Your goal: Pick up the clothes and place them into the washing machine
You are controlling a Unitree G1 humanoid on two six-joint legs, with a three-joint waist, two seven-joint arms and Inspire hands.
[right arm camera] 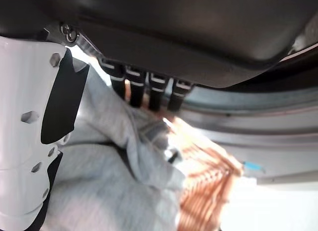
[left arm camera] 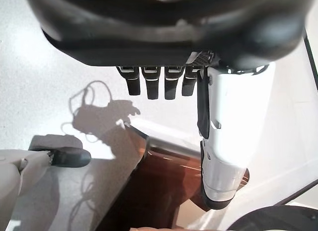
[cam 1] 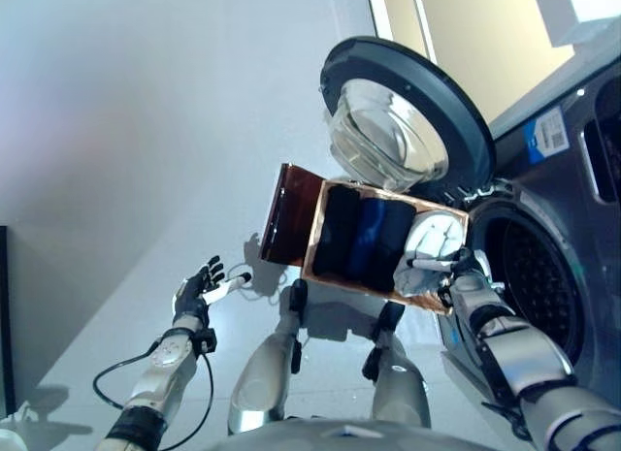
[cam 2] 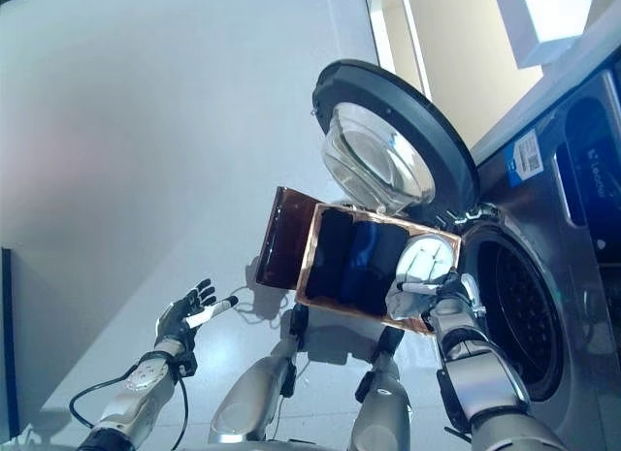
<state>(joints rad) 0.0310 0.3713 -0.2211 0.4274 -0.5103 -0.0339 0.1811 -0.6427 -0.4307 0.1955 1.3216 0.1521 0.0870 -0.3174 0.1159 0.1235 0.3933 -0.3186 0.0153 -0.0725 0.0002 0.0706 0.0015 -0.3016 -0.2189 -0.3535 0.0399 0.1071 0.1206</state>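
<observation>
While the left hand [cam 1: 199, 294] hangs over the pale floor [cam 1: 146, 131] with fingers spread and empty, a copper-coloured basket [cam 1: 315, 240] stands beside the washing machine [cam 1: 553, 228], holding dark folded clothes [cam 1: 364, 236]. At its near end, the right hand [cam 1: 456, 272] is open over a pale grey garment [cam 1: 432, 242], just beside the drum opening [cam 1: 529, 276], below the open door [cam 1: 408, 112].

The washing machine [cam 1: 568, 170] is dark grey, its open door [cam 1: 408, 116] ringed in dark grey round clear glass. The basket [cam 1: 320, 228] is woven copper-brown with a copper-toned rim. Inside lie a black garment [cam 1: 337, 230], a dark blue garment [cam 1: 369, 234] and another black one, then a pale grey garment [cam 1: 432, 240] at the end. The floor [cam 1: 146, 131] is plain light grey. Each robot hand is dark with a white thumb cover: left robot hand [cam 1: 199, 291], right robot hand [cam 1: 464, 269].
</observation>
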